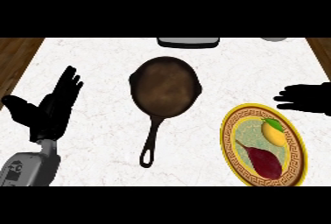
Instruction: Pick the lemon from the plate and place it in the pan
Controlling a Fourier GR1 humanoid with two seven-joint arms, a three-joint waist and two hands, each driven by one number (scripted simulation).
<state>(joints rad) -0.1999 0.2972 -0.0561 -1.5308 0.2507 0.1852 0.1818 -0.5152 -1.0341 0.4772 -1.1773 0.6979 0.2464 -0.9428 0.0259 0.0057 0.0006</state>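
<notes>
While hovering near the upper right rim of the gold-bordered plate (227, 131), showing the right hand (304, 98) with fingers relaxed, pointing left and gripping nothing, with the lemon (274, 133) lying on the plate's upper part just beside a dark red vegetable (265, 162). Holding up the left hand (55, 107) at the counter's (97, 57) left, fingers straight and spread wide, well apart from the brown pan (165, 87) sitting between hand and plate. Showing a dark mark on the left forearm (29, 168), too small for reading.

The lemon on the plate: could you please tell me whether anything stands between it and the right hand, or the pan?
Nothing visible does. The right hand shows just up-right of the lemon; only the plate rim and bare counter separate it from the pan.
</notes>
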